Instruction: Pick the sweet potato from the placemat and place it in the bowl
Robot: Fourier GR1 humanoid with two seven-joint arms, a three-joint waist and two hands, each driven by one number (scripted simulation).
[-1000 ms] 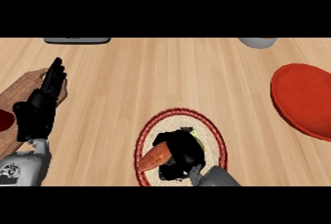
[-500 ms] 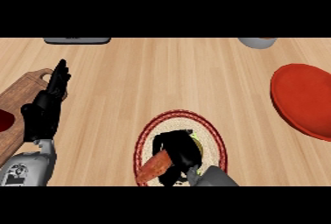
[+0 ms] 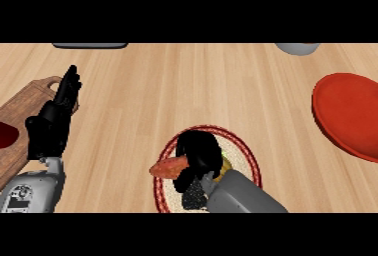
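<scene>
Grasp step: right hand curls round sweet potato on placemat, near tabletop's front edge. Left hand rests spread, fingers up, at left edge. Next, prob.: lift & carry to red bowl at right edge.

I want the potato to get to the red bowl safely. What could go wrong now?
The right hand curls round only one end of the sweet potato, so the potato might slip out and land back on the placemat. The red bowl sits far off at the counter's right edge, partly out of view, so the potato could perhaps fall on the way.
</scene>
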